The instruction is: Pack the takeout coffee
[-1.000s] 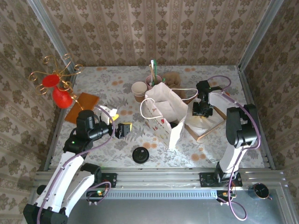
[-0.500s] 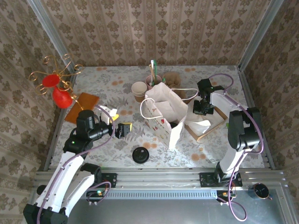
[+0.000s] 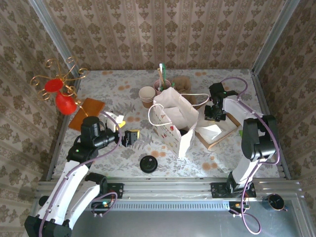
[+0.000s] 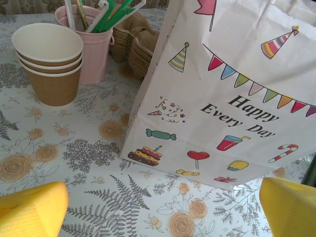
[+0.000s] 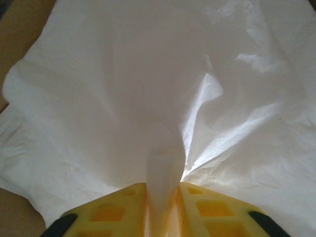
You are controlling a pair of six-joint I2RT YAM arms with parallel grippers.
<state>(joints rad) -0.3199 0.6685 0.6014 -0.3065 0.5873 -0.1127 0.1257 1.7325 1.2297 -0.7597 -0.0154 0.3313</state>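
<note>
White flowered desk (image 3: 113, 84) first, and at its middle we have the white paper bag (image 4: 237, 74) standing upright. Its party print faces the left hand (image 3: 131, 137), fingers spread wide apart, near it but not touching. Right of the bag, the right hand (image 5: 163, 210) is clamped on a fold of white paper sheet (image 5: 148, 89) over a brown tray (image 5: 22, 39). By the bag's far corner we see stacked beige cups (image 4: 49, 64) and a pink pot (image 4: 96, 44). A black lid disc (image 3: 148, 163) lies nearest us. The takeout coffee? A dark patch (image 3: 183, 132) shows at the bag's near right edge, and we cannot tell if that is it.
</note>
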